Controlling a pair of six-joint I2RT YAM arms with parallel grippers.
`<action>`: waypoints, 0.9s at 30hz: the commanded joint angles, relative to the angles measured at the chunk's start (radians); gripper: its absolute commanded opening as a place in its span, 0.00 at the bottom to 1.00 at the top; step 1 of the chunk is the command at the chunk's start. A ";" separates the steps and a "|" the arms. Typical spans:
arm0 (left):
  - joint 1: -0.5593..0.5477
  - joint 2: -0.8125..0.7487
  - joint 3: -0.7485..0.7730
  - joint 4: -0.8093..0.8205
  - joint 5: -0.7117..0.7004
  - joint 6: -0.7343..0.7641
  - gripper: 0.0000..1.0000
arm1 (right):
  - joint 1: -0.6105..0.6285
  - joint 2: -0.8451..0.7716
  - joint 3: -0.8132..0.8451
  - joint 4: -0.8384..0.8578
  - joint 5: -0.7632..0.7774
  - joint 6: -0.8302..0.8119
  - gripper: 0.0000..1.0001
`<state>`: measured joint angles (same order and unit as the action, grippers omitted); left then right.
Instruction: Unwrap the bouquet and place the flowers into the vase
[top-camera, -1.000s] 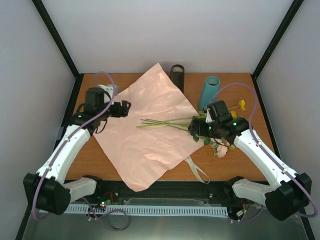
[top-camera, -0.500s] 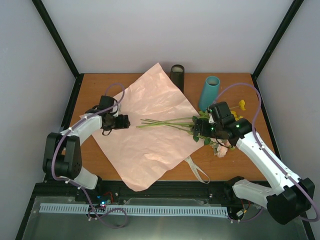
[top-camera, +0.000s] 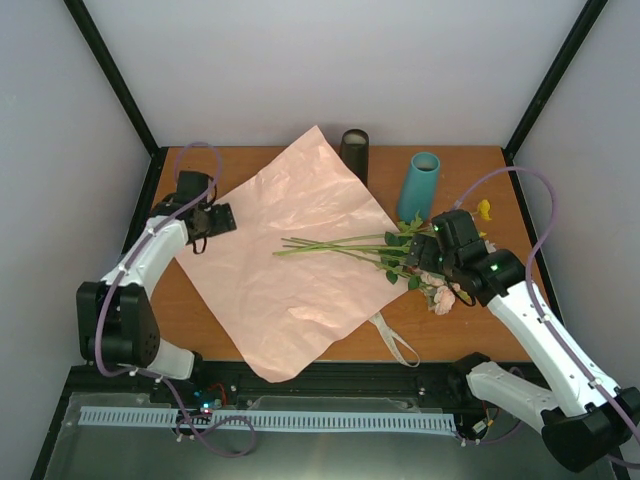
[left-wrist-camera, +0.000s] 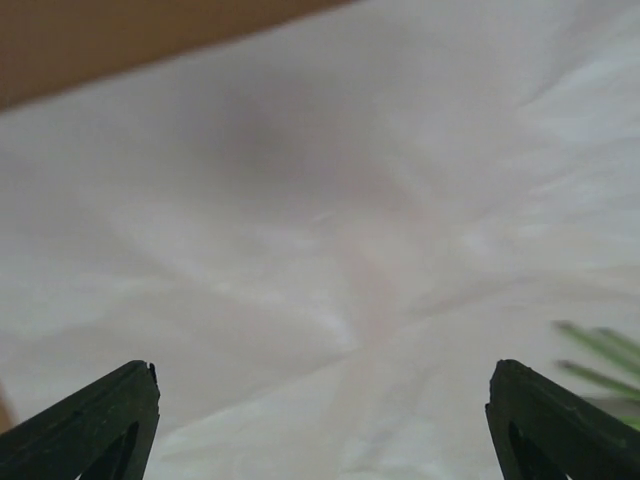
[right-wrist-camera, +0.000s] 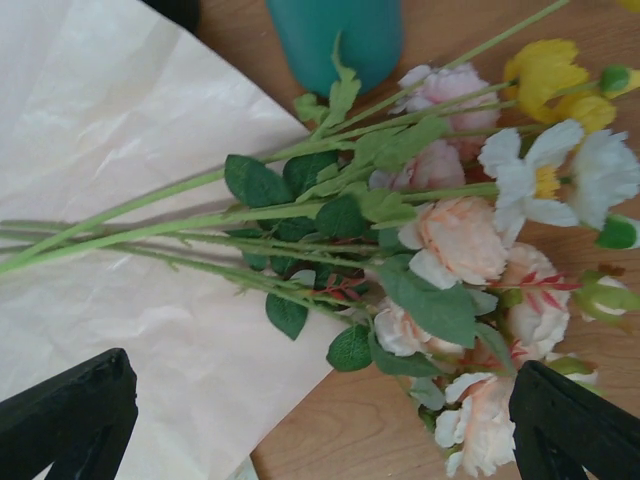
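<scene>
The bouquet lies undone: its pink paper sheet (top-camera: 290, 270) is spread flat on the table, and the flowers (top-camera: 400, 255) lie across its right edge. Green stems (right-wrist-camera: 170, 225) point left; peach, white and yellow heads (right-wrist-camera: 465, 240) rest on the wood. The teal vase (top-camera: 420, 185) stands upright just behind them and shows in the right wrist view (right-wrist-camera: 335, 35). My right gripper (top-camera: 418, 258) hovers open over the leafy middle of the flowers (right-wrist-camera: 325, 420), holding nothing. My left gripper (top-camera: 222, 218) is open above the sheet's left edge (left-wrist-camera: 325, 420), over bare paper (left-wrist-camera: 320, 230).
A dark cylinder (top-camera: 355, 150) stands at the back, by the sheet's far corner. The beige ribbon (top-camera: 397, 342) lies loose near the front edge, right of the sheet. A yellow blossom (top-camera: 484, 209) lies right of the vase. Frame posts rise at the back corners.
My left gripper has drawn back to the left, toward the sheet's edge. My right gripper has shifted slightly right and nearer over the flowers. Paper and flowers lie as before.
</scene>
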<state>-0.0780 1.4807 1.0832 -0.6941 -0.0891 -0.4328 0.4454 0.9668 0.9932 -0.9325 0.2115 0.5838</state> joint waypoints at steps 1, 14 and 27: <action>-0.085 -0.064 0.083 0.155 0.173 0.124 0.89 | -0.005 -0.012 0.017 0.004 0.111 0.047 1.00; -0.362 0.170 0.217 0.336 0.590 0.602 0.82 | -0.007 -0.033 -0.009 0.063 0.119 -0.005 1.00; -0.451 0.548 0.516 0.252 0.634 0.707 0.69 | -0.007 -0.098 -0.117 0.161 0.131 -0.057 1.00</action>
<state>-0.4946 1.9762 1.5387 -0.4263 0.5079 0.2173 0.4442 0.8764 0.9001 -0.8356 0.3145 0.5594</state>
